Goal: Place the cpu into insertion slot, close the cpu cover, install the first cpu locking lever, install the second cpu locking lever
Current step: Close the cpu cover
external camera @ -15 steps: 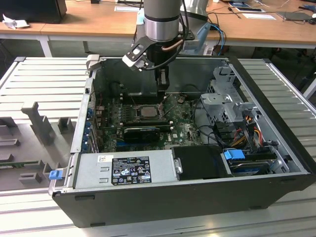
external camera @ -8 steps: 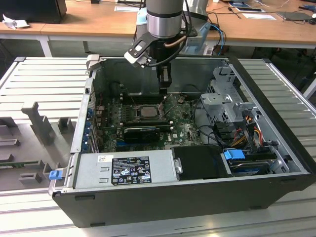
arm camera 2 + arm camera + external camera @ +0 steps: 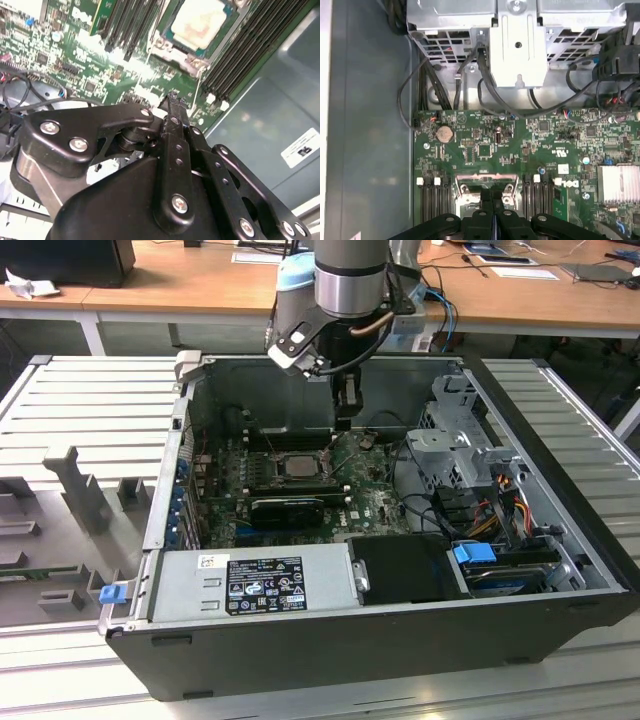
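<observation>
Second wrist view shows the cpu (image 3: 200, 22) seated in the insertion slot (image 3: 169, 39) (jaws closed, empty).

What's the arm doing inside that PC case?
The arm's gripper, jaws shut with nothing visibly held, hangs over the motherboard close beside the insertion slot. The cpu already sits in the slot, silver top showing. The cpu cover looks down around it; lever state is unclear.
</observation>
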Tool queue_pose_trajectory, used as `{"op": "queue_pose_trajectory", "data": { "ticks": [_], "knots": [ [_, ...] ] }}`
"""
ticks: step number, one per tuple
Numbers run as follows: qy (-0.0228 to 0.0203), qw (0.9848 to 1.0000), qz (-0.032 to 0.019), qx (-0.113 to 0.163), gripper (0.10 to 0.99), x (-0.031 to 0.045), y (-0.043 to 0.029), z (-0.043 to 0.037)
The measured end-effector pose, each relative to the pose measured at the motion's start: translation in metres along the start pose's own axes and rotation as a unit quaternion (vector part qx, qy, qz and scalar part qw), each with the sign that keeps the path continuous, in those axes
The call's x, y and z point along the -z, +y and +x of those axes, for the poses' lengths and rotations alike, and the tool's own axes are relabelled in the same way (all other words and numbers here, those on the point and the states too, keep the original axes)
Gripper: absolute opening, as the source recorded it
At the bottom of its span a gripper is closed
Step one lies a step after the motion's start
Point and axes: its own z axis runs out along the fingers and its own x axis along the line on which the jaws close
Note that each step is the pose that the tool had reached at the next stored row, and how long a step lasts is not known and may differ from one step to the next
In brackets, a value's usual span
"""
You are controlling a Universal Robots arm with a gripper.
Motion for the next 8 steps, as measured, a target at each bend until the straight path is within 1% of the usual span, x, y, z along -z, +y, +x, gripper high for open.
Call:
{"op": "queue_pose_trajectory", "data": {
  "ticks": [2, 4, 8],
  "knots": [
    [0.0, 1.0, 0.0, 0.0, 0.106, -0.0003, 0.0037, 0.0001],
    [0.0001, 1.0, 0.0, 0.0, 0.106, -0.0009, 0.01, 0.0003],
    [0.0001, 1.0, 0.0, 0.0, 0.106, -0.0013, 0.0151, 0.0005]
  ]
}}
